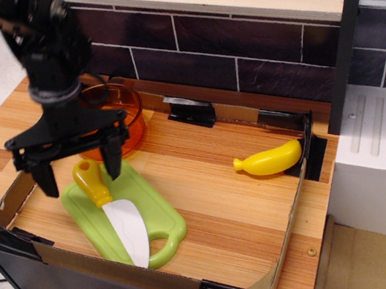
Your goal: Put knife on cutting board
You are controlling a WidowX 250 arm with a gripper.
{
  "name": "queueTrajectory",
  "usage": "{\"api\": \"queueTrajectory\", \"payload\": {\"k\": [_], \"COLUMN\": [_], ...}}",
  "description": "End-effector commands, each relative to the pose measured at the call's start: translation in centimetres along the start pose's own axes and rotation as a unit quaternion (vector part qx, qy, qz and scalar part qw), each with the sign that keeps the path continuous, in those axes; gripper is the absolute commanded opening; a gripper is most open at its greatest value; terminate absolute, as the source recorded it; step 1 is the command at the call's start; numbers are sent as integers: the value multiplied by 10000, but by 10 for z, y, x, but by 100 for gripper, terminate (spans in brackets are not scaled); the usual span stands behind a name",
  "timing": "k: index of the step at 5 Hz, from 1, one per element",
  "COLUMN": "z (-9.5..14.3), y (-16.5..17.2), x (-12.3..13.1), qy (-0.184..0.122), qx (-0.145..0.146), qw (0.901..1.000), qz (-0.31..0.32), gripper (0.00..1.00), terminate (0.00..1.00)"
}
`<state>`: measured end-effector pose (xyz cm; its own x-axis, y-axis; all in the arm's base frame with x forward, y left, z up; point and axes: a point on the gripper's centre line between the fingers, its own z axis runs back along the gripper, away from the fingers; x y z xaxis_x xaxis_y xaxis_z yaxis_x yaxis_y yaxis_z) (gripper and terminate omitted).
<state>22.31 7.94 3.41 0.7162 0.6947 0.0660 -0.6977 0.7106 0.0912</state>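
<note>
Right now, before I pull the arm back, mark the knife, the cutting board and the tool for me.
knife point(112, 211): main camera view, where the yellow handle meets the white blade.
cutting board point(150, 200): main camera view, bare green surface right of the blade.
tool point(79, 174): main camera view, midway between the open fingertips.

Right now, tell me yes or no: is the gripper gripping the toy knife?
No. The gripper hangs open above the knife, which lies released on the green cutting board.

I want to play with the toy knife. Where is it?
The knife lies on the green cutting board at the front left of the tray, its yellow handle just under the open pincer and near the orange pot.
</note>
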Motion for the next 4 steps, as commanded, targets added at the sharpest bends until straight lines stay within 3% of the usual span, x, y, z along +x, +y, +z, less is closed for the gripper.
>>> {"api": "queueTrajectory", "payload": {"k": [1,2,3,4], "z": [52,66,78,78], "y": [-15,-22,-22,-22], "x": [4,18,39,39], "qy": [-264,-551,-456,-456], "qx": [-310,-78,128,128], "qw": [9991,9983,9980,9980], "qz": [67,166,420,420], "gripper": [100,100,100,100], "terminate": [0,0,0,0]}}
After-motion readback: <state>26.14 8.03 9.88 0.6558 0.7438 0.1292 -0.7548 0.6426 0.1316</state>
